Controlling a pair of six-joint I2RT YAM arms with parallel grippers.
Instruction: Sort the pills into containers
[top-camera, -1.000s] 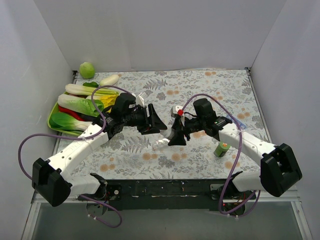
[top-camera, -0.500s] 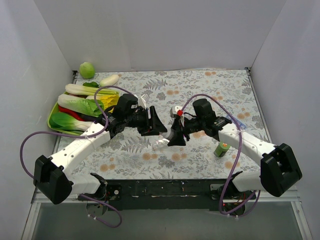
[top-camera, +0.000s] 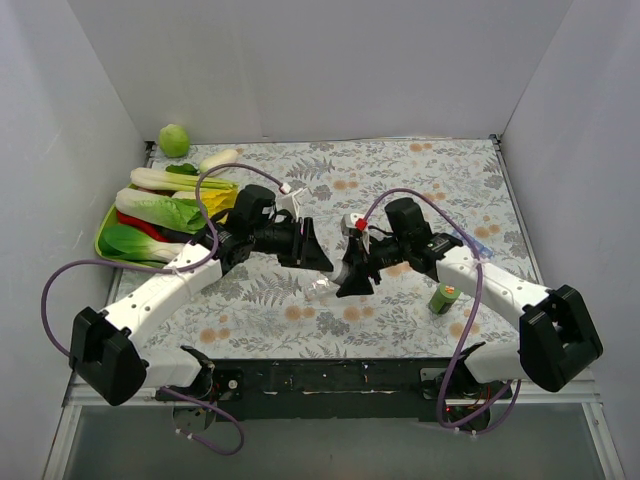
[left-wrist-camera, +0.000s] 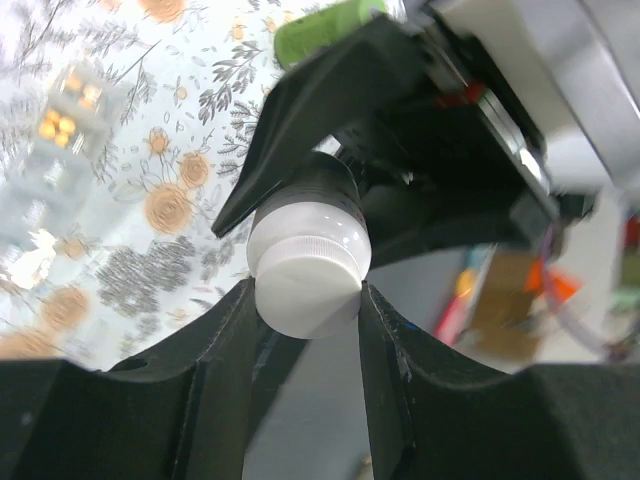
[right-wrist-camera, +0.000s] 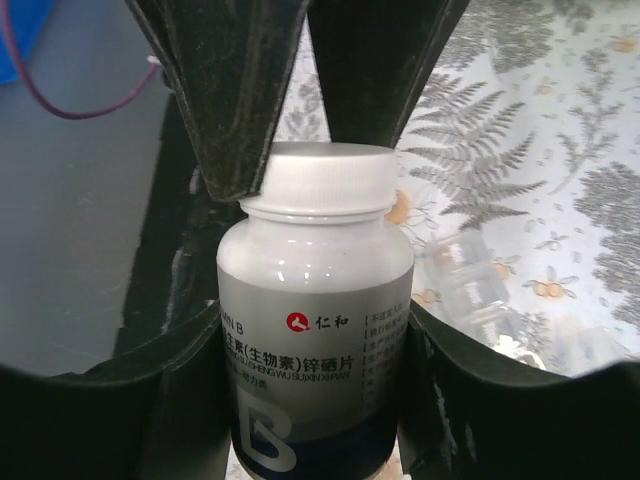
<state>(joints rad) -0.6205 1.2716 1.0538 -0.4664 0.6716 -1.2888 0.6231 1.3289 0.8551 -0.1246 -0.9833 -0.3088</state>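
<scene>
From above, both arms reach in from the sides with bent elbows, and the left gripper (top-camera: 322, 258) and the right gripper (top-camera: 345, 285) meet nose to nose over the middle of the flowery table (top-camera: 420, 170). The clear pill box (top-camera: 320, 291) lies flat on the table just under where they meet. A small green bottle (top-camera: 443, 298) sits near the right arm. A green tray (top-camera: 103, 247) of leafy vegetables is on the far left. In the left wrist view, the two black fingers (left-wrist-camera: 225, 345) are pressed tight on a round white cap (left-wrist-camera: 308, 283), one on each side. The cap is smooth plastic with fine ridges around its edge. The pill box is a blur at the upper left, see-through, with small square cups, and yellow pills (left-wrist-camera: 60, 112) are in one of them. In the right wrist view, the right fingers (right-wrist-camera: 175, 390) squeeze the sides of a white pill bottle (right-wrist-camera: 315, 300). It stands upright and is shiny and round, with a label with a red mark and a big letter B. The left gripper's dark fingers come down on its cap from above. The pill box shows blurry on the table to the right of the bottle.
</scene>
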